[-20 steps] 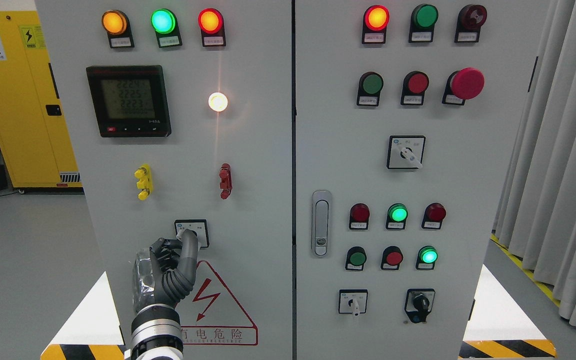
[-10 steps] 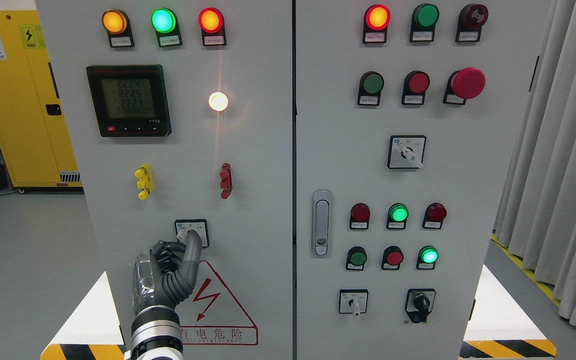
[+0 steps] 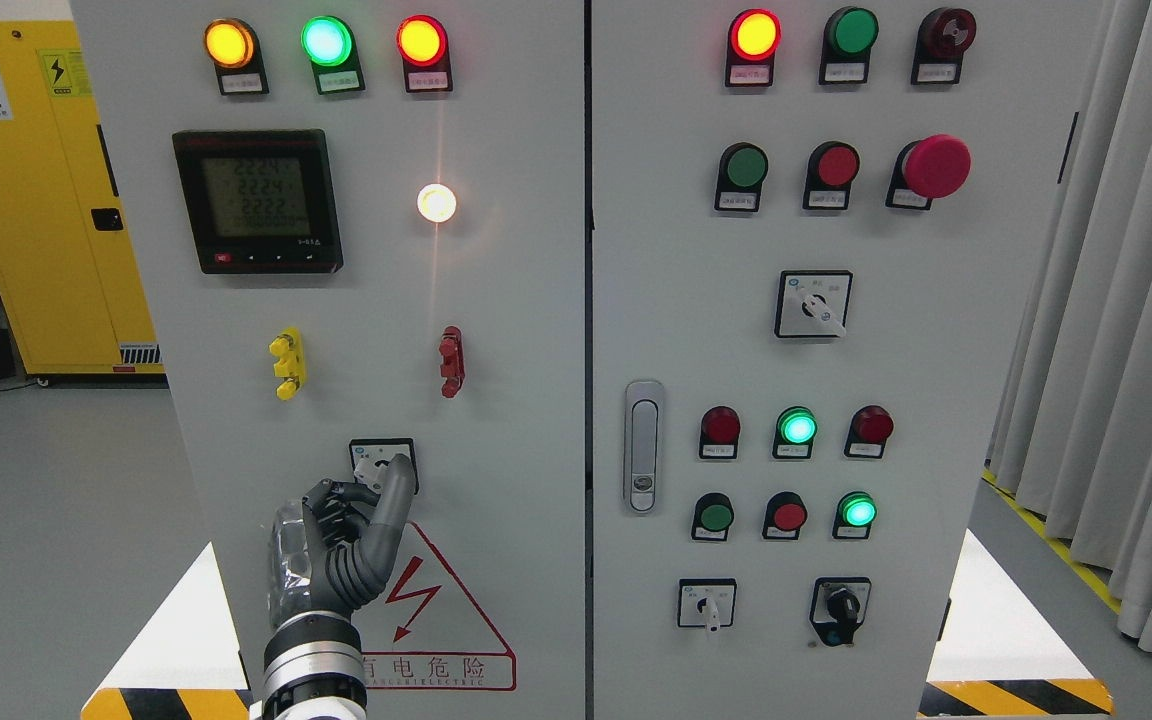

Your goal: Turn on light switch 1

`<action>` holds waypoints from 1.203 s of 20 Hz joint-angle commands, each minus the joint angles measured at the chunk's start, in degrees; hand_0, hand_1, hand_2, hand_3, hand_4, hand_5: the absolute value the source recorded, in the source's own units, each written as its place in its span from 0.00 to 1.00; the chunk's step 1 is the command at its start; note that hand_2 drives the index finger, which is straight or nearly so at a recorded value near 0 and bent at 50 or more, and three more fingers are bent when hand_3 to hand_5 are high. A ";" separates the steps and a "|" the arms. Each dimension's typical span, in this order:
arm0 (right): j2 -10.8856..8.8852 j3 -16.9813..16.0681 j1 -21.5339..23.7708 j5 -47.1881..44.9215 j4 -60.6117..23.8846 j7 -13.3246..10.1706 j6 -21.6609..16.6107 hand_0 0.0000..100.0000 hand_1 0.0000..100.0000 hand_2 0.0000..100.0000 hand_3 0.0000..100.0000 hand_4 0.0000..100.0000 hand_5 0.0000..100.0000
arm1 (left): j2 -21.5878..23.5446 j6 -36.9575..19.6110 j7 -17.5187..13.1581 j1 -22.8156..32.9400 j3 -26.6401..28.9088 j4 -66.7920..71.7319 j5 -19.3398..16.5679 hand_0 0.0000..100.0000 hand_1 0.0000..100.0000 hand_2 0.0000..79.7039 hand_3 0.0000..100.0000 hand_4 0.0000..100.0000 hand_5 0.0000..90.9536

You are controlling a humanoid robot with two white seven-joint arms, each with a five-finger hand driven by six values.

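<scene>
Nearest, at the bottom edge left of the middle, the left arm rises to the left hand [image 3: 341, 545]; its fingers [image 3: 391, 500] are curled, one dark finger stretched up so its tip lies over the knob of the light switch [image 3: 383, 463], a small black-framed rotary selector low on the left cabinet door [image 3: 496, 420]; whether the other fingers actually pinch the knob I cannot tell. Just below the hand sits the red triangular warning sign [image 3: 436, 620]; above the switch, a yellow terminal [image 3: 287, 363] on the left and a red terminal [image 3: 450, 361] on the right; higher up, the black digital meter [image 3: 257, 201] shows lit digits and, to its right, a white lamp [image 3: 436, 203] glows bright; along the top, amber, green and red lamps are lit. Far left stands a yellow cabinet [image 3: 31, 200]; far right hang grey curtains [image 3: 1116, 320].
</scene>
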 commanded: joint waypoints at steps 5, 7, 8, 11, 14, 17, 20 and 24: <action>0.00 0.00 0.00 0.00 0.00 -0.06 -0.03 0.00 0.50 0.04 0.00 0.00 0.00 | 0.34 -2.44 0.14 3.52 -0.69 -1.66 0.11 0.10 0.41 0.81 1.00 0.92 0.92; 0.00 0.00 0.09 0.00 0.00 0.03 -0.03 0.00 0.50 0.04 0.00 0.00 0.00 | 0.42 -2.79 0.14 4.84 -0.78 -2.55 0.11 0.10 0.41 0.82 1.00 0.92 0.92; 0.00 0.00 0.00 0.00 0.00 0.03 -0.03 0.00 0.50 0.04 0.00 0.00 0.00 | 0.51 -2.88 0.14 5.28 -0.78 -2.99 0.11 0.10 0.41 0.82 1.00 0.92 0.92; 0.00 0.00 0.00 0.00 0.00 0.03 -0.03 0.00 0.50 0.04 0.00 0.00 0.00 | 0.78 -6.73 0.14 7.47 -0.61 -3.69 0.63 0.10 0.39 0.84 1.00 0.92 0.92; 0.00 0.00 0.00 0.00 0.00 0.03 -0.03 0.00 0.50 0.04 0.00 0.00 0.00 | 1.04 -8.94 0.23 9.32 -0.43 -4.22 1.25 0.11 0.39 0.85 1.00 0.92 0.91; 0.00 0.00 0.00 0.00 0.00 0.03 -0.03 0.00 0.50 0.04 0.00 0.00 0.00 | 1.74 -12.53 0.23 13.44 -0.08 -4.22 4.14 0.11 0.39 0.86 1.00 0.93 0.91; 0.00 0.00 0.00 0.00 0.00 0.03 -0.03 0.00 0.50 0.04 0.00 0.00 0.00 | 2.53 -19.12 0.23 19.32 0.80 -4.13 8.79 0.11 0.38 0.87 1.00 0.93 0.91; 0.00 0.00 0.00 0.00 0.00 -0.06 -0.03 0.00 0.50 0.04 0.00 0.00 0.00 | 3.67 -25.45 -1.87 27.67 5.27 -3.52 16.78 0.11 0.38 0.88 1.00 0.93 0.91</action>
